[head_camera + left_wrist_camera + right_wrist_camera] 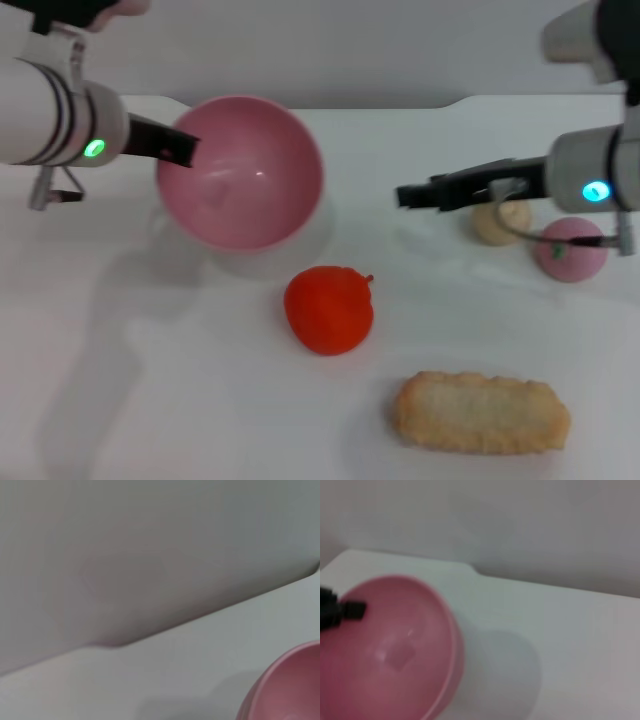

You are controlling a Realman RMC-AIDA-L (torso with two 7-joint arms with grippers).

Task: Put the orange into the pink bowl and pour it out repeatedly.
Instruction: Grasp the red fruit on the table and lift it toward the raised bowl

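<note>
Bowl (245,175) upper left of frame, tipped, empty, rim pinched by left gripper (183,150). Orange (329,309) on tabletop (150,380) at centre. Right gripper (405,195) mid-right, grip state unclear. No readable writing.

1. The white table (200,400) holds everything but the bowl.
2. The orange (329,309) sits on it near the middle.
3. A long, bumpy, tan food toy (481,412) lies at about 5 o'clock from the orange.
4. A pink ball (570,250) with a green mark sits at 3 o'clock.
5. A beige lumpy ball (500,222) sits just beside the pink ball, at its 10 o'clock.
</note>
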